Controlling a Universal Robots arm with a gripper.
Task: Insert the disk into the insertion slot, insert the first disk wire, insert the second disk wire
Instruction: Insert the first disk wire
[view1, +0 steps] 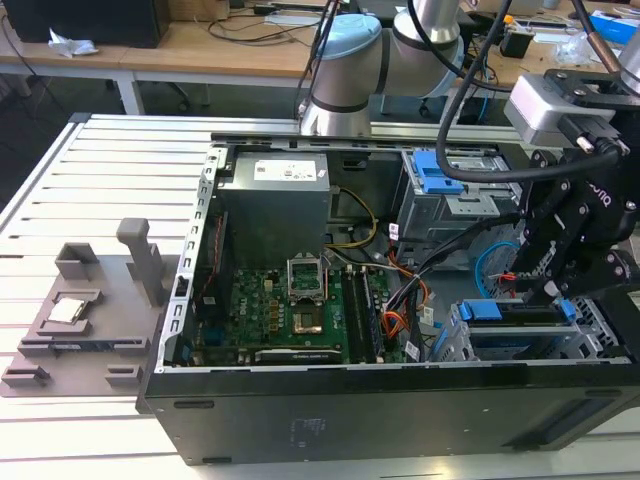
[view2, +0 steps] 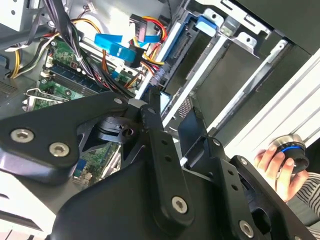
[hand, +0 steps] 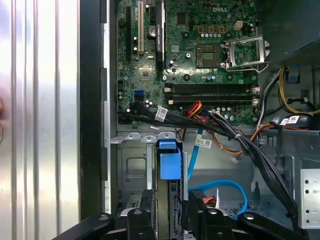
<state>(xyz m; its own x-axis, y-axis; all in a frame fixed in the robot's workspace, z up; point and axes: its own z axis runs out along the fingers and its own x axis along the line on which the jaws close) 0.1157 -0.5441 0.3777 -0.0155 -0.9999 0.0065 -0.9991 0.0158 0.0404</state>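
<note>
Fingers (hand: 146, 207) of the gripper (hand: 170, 209) stand apart, one on each side of the disk's (hand: 169, 162) upper edge, with no clear clamp on it. The disk stands on edge in the slot (view1: 598, 325), at the case's (view1: 330, 415) corner on the exterior view's right, and its blue carrier ends poke above the cage. The first wire (hand: 233, 159) lies loose between motherboard (hand: 200, 30) and slot, with its pale connector free beside the black cables (hand: 260, 160). The second wire (hand: 220, 184) loops just beside the disk, near the gripper. In the second wrist view, a hand (view2: 274, 162) outside the case rests on a round knob (view2: 292, 150).
</note>
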